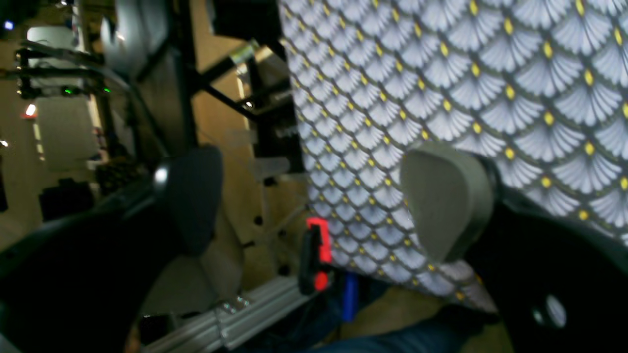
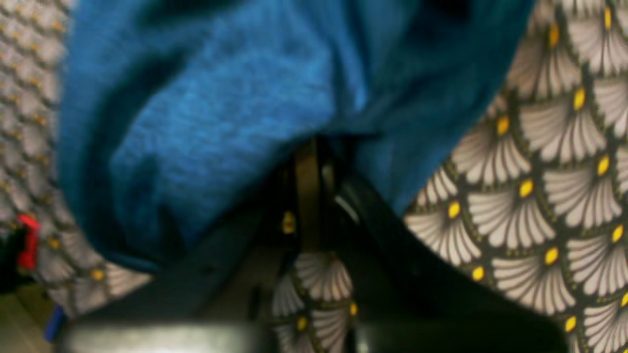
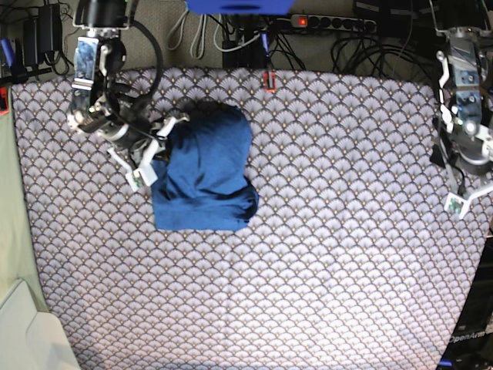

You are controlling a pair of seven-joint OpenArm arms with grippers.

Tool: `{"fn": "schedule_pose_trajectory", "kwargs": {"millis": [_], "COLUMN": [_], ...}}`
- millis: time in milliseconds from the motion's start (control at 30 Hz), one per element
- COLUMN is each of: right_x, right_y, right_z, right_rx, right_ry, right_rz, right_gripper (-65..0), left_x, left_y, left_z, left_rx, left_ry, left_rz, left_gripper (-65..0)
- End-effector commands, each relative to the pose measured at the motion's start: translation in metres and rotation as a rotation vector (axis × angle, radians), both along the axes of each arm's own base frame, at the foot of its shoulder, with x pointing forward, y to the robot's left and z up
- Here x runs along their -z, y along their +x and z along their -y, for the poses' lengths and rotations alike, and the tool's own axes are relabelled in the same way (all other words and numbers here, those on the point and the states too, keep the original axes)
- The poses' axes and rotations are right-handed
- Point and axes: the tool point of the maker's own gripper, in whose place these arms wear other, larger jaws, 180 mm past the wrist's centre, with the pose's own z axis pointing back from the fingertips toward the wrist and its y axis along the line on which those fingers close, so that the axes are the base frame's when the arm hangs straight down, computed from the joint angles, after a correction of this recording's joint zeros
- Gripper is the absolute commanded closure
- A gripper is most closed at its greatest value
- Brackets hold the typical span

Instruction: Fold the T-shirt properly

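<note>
At the left of the base view, the right gripper [image 3: 158, 146] is pinched shut on the T-shirt [image 3: 204, 173], bunched left of the table [image 3: 347, 254] centre. The edge should be carried across flat (creases risk setting). Far right, the left gripper [image 3: 461, 193] is held wide apart, empty.

left gripper [image 1: 319, 196]: two rounded pads wide apart, nothing between them | grey pad [image 1: 444, 201] over the fan-patterned grey-and-yellow tablecloth [image 1: 441, 83] | dark pad [image 1: 189, 196] left, beyond the cloth's edge | red-and-black clamp [image 1: 316, 255] on that edge | aluminium rail [image 1: 235, 318] below
</note>
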Motion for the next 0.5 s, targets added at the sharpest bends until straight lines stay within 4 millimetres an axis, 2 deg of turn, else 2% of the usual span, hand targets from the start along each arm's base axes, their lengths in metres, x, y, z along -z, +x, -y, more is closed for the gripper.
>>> {"fn": "schedule_pose_trajectory", "kwargs": {"millis": [0, 100, 267, 400, 467], "right_x": [-0.011, -0.008, -0.006, -0.004, -0.004], "right_y": [0.004, -0.001, -0.006, -0.027, -0.043], "right_z": [-0.002, 0.001, 0.045, 0.079, 0.087], "right_rx": [-0.007, 0.000, 0.121, 0.188, 0.197], "right_ry": [0.019, 0.016, -0.016, -0.067, -0.094], "right_rz": [0.043, 0.037, 0.024, 0.005, -0.007], "right_gripper": [0.0, 0.0, 0.0, 0.0, 0.0], "left_x": [-0.015, -0.021, -0.021, -0.011, -0.001], "left_y": [0.004, 0.011, 0.016, 0.006, -0.004], "left_z": [-0.006, -0.005, 0.001, 0.000, 0.000], "left_rx": [-0.005, 0.000, 0.036, 0.026, 0.026], "left_ry": [0.036, 0.035, 0.023, 0.019, 0.017], "left_rz": [0.033, 0.056, 0.080, 0.048, 0.013], "left_gripper": [-58.4, -58.4, -58.2, -57.3, -51.9]}}
